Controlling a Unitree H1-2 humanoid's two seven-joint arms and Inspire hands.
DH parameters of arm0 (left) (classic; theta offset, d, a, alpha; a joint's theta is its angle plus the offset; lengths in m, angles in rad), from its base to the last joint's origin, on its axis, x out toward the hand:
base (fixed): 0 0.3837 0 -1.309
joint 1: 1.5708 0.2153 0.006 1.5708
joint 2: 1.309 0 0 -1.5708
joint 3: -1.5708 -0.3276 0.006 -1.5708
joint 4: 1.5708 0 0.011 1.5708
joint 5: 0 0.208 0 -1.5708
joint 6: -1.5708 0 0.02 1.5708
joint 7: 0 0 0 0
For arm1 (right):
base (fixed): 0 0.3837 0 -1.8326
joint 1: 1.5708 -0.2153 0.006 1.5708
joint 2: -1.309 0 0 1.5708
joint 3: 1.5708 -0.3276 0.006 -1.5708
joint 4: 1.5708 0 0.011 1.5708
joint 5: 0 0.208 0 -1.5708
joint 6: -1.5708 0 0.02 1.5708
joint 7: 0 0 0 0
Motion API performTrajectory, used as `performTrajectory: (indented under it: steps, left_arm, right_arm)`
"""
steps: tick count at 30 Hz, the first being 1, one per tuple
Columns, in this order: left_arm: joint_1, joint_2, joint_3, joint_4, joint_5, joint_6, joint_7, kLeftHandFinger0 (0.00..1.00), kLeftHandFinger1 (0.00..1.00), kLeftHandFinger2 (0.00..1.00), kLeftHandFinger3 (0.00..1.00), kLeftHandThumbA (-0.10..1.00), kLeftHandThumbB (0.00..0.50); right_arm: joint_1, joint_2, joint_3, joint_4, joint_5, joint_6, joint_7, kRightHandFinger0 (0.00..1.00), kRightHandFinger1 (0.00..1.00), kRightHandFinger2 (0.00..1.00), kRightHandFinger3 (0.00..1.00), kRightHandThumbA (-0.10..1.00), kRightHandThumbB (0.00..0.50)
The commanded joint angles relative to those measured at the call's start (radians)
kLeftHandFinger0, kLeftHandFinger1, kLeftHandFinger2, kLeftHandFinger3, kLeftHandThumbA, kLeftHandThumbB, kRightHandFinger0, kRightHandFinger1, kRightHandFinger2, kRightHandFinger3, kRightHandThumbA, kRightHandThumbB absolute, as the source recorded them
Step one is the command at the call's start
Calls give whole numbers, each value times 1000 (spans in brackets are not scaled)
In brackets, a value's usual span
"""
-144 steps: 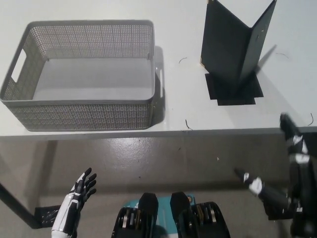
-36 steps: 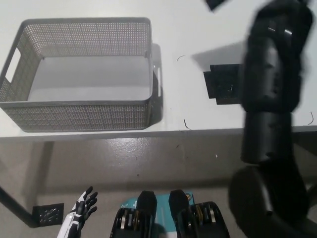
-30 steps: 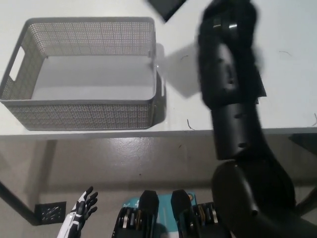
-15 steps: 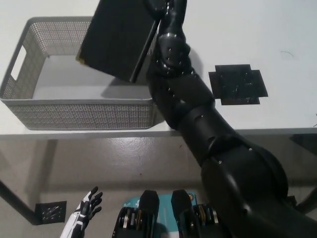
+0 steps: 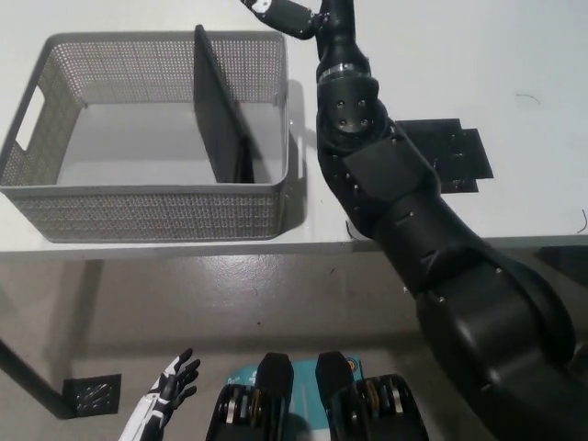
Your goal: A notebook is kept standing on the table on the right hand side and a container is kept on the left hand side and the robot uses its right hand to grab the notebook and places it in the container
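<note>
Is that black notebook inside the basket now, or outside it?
Inside. The notebook stands on edge within the grey basket, its top poking above the rim.

A white table (image 5: pixel 138 18) fills the upper part of the view, its front edge running straight across. A black cross-shaped patch (image 5: pixel 450 156) lies flat on the tabletop at the right, with a few thin dark marks near it. Below the edge is a glossy grey-beige floor (image 5: pixel 230 303). A dark table leg (image 5: pixel 23 372) slants at lower left, beside a small dark perforated plate (image 5: pixel 90 393).
</note>
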Motion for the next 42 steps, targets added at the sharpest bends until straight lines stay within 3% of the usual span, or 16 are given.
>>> performTrajectory:
  steps: [1,2,7,14,19,20,22,27,29,31,34,36,42]
  left_arm:
    - [5,11,-7,-36,4,0,-19,1000,1000,1000,1000,1000,284]
    - [6,10,-7,-41,6,4,-17,1000,1000,1000,1000,1000,298]
    - [3,8,0,-37,-4,7,-13,1000,1000,1000,1000,1000,223]
    - [5,18,6,-36,-13,10,-20,1000,1000,1000,1000,1000,227]
    - [5,19,2,-16,-17,-5,-27,1000,1000,1000,1000,1000,181]
    - [5,14,-1,-13,-19,-4,-28,1000,1000,1000,1000,1000,190]
    - [8,14,-4,-12,-11,-8,-27,1000,1000,1000,1000,1000,190]
    - [-2,9,-10,-13,-3,-8,-24,1000,1000,1000,1000,1000,177]
    - [-2,5,-6,-19,-5,-1,-20,1000,1000,1000,1000,1000,168]
    - [-6,6,-7,-18,-1,-5,-18,1000,1000,1000,1000,1000,160]
    - [-6,9,-8,-20,-3,-7,-23,1000,1000,1000,1000,1000,167]
    - [-8,7,-5,-27,2,3,-15,1000,1000,1000,1000,1000,168]
    - [-21,11,1,-37,-6,19,-16,1000,1000,1000,1000,1000,171]
  right_arm:
    - [-29,-21,6,-122,-37,-32,44,1000,1000,1000,1000,1000,498]
    - [-23,-29,4,-159,-40,-28,47,1000,1000,1000,1000,1000,494]
    - [85,-117,-11,-610,-41,89,118,1000,1000,1000,1000,1000,500]
    - [349,-263,-49,-1323,56,272,209,1000,1000,1000,1000,951,500]
    - [573,-341,-70,-1591,33,251,221,1000,1000,1000,1000,1000,462]
    - [653,-345,-75,-1656,53,251,214,1000,1000,1000,1000,1000,499]
    - [739,-343,-68,-1718,76,237,207,1000,1000,1000,1000,1000,499]
    - [1029,-332,31,-1786,42,145,234,1000,1000,1000,1000,1000,500]
    - [1149,-313,101,-1707,4,35,248,1000,1000,1000,1000,1000,480]
    - [1240,-285,149,-1643,10,9,248,1000,1000,1000,1000,1000,463]
    - [1346,-277,191,-1501,-18,-83,256,1000,1000,1000,1000,1000,374]
    - [1378,-264,204,-1419,1,-100,261,1000,1000,1000,1000,1000,433]
    - [1398,-265,214,-1235,55,-137,322,1000,1000,1000,1000,1000,426]
